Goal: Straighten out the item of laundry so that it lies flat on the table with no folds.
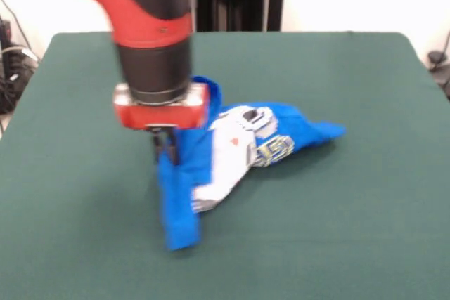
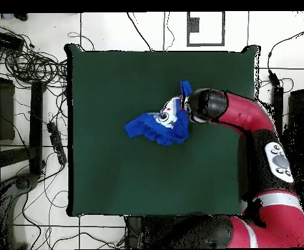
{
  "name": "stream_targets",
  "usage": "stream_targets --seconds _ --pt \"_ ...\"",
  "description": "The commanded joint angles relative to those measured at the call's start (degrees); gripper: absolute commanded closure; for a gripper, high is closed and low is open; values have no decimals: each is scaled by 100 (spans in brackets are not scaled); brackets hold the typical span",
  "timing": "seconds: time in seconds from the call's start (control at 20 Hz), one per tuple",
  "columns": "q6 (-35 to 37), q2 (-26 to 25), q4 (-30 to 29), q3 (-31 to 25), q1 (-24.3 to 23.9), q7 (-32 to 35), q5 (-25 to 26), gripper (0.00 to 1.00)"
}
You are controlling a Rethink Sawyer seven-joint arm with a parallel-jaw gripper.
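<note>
The black gripper (image 1: 166, 142) appears pinched on the crumpled bright blue T-shirt (image 1: 242, 149), so drag low toward nine o'clock across the dark green felt table (image 1: 337, 230), unfolding it.

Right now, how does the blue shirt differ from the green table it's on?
The shirt is bright blue with a white print; the table is plain dark green. The shirt is bunched and folded, one edge lifted up at the pincer; the table cloth lies flat and smooth. The shirt covers only a small patch near the middle; the table is far bigger. Both look like fabric.
</note>
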State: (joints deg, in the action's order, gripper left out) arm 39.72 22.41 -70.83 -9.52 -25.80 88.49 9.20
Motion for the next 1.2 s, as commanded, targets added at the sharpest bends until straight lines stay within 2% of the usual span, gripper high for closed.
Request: stream_targets --seconds 0.05,0.25,0.6,0.8,1.2 --pt "751 -399 1435 -970 -161 -2244 770 100" --pt "1027 -786 1981 -1316 -364 -2617 916 100" --pt "1144 -1080 2415 -1548 -444 -2785 995 100" --pt "1031 -1101 2371 -1512 -447 -2683 957 100" --pt "659 -905 1911 -1439 -455 -2304 962 100"
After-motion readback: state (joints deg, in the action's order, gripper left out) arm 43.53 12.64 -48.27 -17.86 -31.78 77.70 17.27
